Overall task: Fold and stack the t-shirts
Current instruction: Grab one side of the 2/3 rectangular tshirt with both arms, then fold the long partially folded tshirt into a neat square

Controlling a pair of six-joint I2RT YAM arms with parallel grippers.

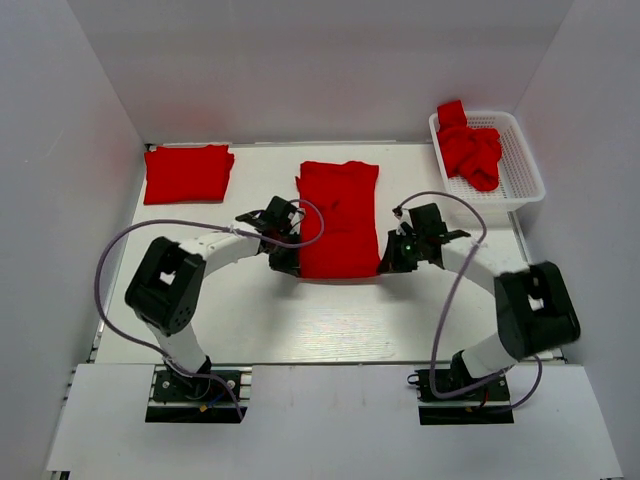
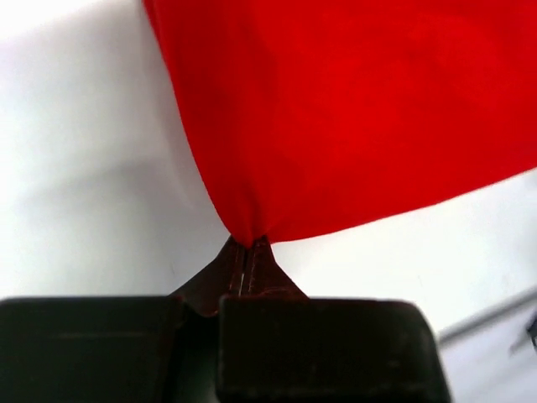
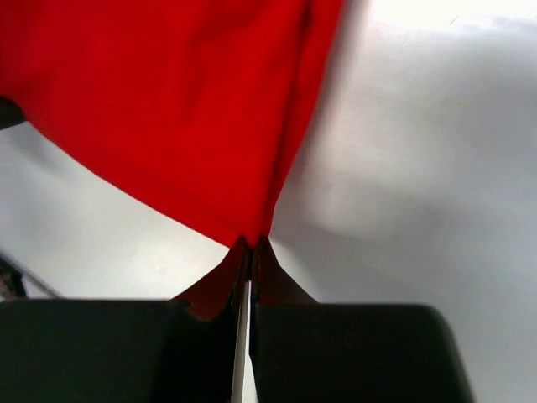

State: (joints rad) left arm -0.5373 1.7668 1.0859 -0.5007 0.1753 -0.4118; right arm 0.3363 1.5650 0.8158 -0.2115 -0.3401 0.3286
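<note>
A red t-shirt (image 1: 338, 218) lies folded into a long strip in the middle of the table. My left gripper (image 1: 287, 262) is shut on its near left corner, and the cloth (image 2: 352, 109) rises from the pinched tips (image 2: 248, 245). At the near right corner my right gripper (image 1: 388, 263) is shut on the same shirt (image 3: 168, 101), the fabric caught between its tips (image 3: 252, 243). A folded red t-shirt (image 1: 187, 172) rests at the back left. More red t-shirts (image 1: 470, 150) lie crumpled in the white basket (image 1: 525, 165).
The white lattice basket stands at the back right corner against the wall. White walls (image 1: 60, 150) enclose the table on the left, back and right. Both arms' cables (image 1: 110, 265) loop out beside them.
</note>
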